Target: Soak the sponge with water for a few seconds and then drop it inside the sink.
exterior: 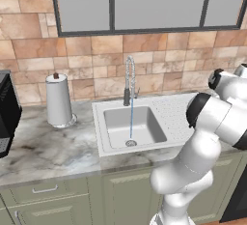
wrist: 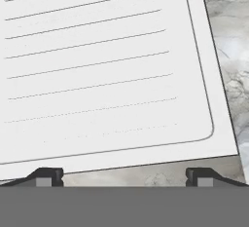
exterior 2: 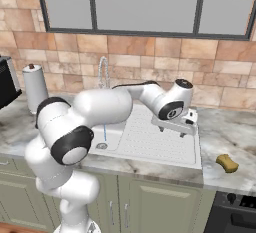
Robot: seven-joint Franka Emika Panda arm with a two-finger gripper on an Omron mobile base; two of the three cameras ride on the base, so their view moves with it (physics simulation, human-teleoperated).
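We saw our gripper [exterior 2: 171, 131] wide open and holding nothing over the sink [exterior 2: 150, 144] drainboard. The sponge [exterior 2: 227, 163] lay on the counter [exterior 2: 225, 132] at about four o'clock, probably untouched

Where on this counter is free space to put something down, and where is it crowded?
Free: the marble between the paper towel roll and the sink, and the counter between the sink's right rim and the sponge. Crowded: the drainboard, where the open gripper hangs, and the basin under the water.
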